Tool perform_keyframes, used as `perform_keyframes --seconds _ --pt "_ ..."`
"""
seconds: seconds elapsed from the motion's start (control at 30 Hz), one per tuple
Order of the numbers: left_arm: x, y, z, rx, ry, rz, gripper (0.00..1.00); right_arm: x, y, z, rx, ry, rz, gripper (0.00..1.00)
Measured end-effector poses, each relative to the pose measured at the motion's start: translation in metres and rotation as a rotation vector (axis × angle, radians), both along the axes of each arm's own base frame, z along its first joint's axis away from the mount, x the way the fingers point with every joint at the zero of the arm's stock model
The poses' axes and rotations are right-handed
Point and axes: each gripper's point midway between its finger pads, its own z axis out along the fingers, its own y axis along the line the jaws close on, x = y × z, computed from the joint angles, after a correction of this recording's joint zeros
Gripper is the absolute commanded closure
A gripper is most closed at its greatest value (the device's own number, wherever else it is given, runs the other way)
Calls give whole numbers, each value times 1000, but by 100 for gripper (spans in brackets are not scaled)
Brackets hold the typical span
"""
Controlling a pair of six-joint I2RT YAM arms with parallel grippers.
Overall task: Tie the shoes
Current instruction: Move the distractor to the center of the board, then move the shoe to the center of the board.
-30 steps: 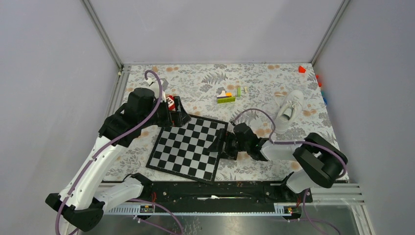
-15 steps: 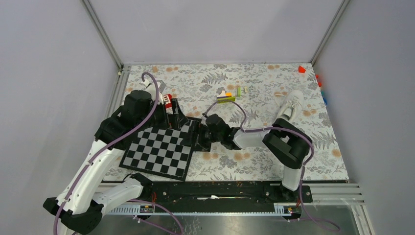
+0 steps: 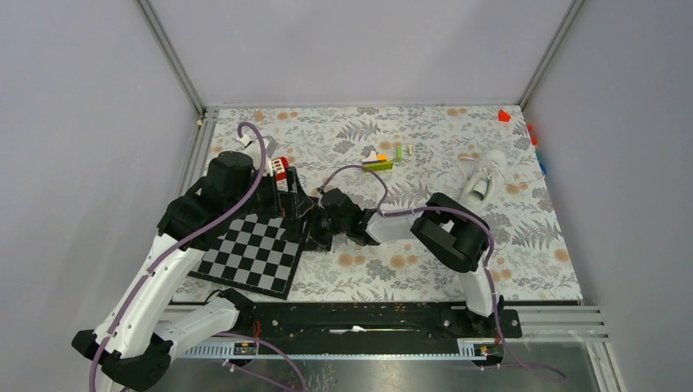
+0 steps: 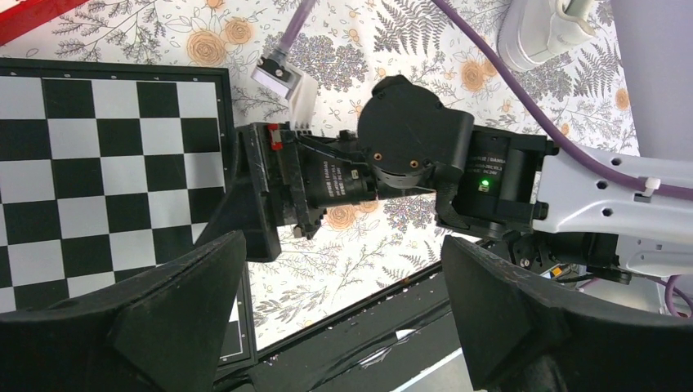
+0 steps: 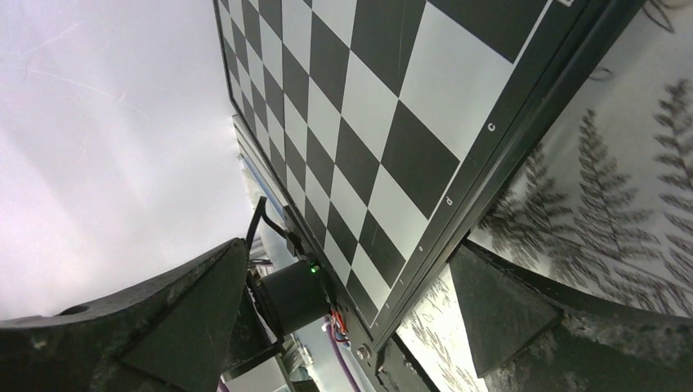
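The white shoe (image 3: 483,178) lies at the far right of the flowered table, laces loose, well away from both grippers. My left gripper (image 3: 299,201) hangs open at the far right corner of a chessboard (image 3: 252,254); in the left wrist view its fingers (image 4: 167,322) frame my right gripper, cloth and the front rail. My right gripper (image 3: 316,235) is open and low against the board's right edge. In the right wrist view that board edge (image 5: 458,212) runs between the wide-apart fingers (image 5: 539,327). The shoe shows only in the left wrist view.
Small green and yellow blocks (image 3: 378,162) lie at the table's middle back. A red-and-white piece (image 3: 282,168) sits behind the left gripper. A red block (image 3: 504,116) and coloured bits (image 3: 535,135) lie at the back right. A black rail (image 3: 351,318) runs along the front.
The right arm has reached left along the table and the chessboard has slid left with it. The left gripper shifted slightly left. The shoe stayed put.
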Motion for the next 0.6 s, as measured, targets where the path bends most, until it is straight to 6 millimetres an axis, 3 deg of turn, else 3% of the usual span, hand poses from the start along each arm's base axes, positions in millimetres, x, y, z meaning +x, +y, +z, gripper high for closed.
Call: perform_keyframes --seconds 0.3,0.6 --pt "-4 3 1 5 -3 0 1 15 35 4 29 -11 8 0" --pt "-5 3 2 1 -8 0 1 17 66 0 60 47 16 0"
